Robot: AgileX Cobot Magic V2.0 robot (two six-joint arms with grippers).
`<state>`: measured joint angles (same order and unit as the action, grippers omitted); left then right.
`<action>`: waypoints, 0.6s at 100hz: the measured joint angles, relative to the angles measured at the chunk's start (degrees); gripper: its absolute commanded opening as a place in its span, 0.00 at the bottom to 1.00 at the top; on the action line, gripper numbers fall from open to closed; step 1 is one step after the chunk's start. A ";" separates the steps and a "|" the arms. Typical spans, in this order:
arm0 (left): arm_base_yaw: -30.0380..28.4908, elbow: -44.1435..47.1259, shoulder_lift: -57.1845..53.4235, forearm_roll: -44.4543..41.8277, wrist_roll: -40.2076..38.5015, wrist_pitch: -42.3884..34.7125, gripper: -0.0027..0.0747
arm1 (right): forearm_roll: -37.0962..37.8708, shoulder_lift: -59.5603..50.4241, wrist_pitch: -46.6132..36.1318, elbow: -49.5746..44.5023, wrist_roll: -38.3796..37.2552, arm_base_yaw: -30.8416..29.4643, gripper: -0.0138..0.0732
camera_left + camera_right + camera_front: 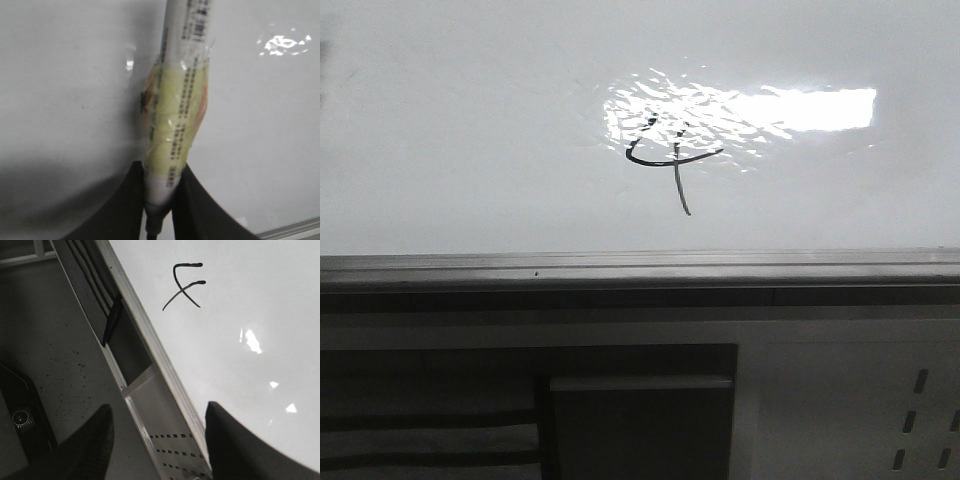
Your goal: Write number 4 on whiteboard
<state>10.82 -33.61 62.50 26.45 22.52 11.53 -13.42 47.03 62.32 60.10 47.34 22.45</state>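
A black hand-drawn number 4 (672,160) stands on the glossy whiteboard (470,130), just below and left of the bright rippled reflection. It also shows in the right wrist view (184,285), far from the fingers. My left gripper (162,187) is shut on a white marker (180,105) wrapped in yellowish tape, held over the whiteboard (65,100). The marker's dark tip is in view. My right gripper (157,430) is open and empty, hanging over the board's grey frame edge (160,355). Neither gripper shows in the front view.
The board's grey metal frame (640,268) runs across below the 4. Under it are a white perforated panel (920,420) and a dark recess (640,420). The right wrist view shows speckled grey floor (55,350) and a dark device (22,417).
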 measured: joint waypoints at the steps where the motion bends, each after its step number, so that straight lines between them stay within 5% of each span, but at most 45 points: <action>1: 0.00 0.00 0.16 0.12 0.00 0.00 0.01 | 0.00 0.00 0.00 0.00 0.00 0.00 0.58; 60: 0.00 0.00 1.73 3.42 0.00 -0.39 0.01 | 0.00 0.00 0.00 0.00 -0.09 0.00 0.58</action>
<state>10.82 -33.61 64.22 29.87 22.52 11.14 -13.42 47.03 62.32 60.10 47.25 22.45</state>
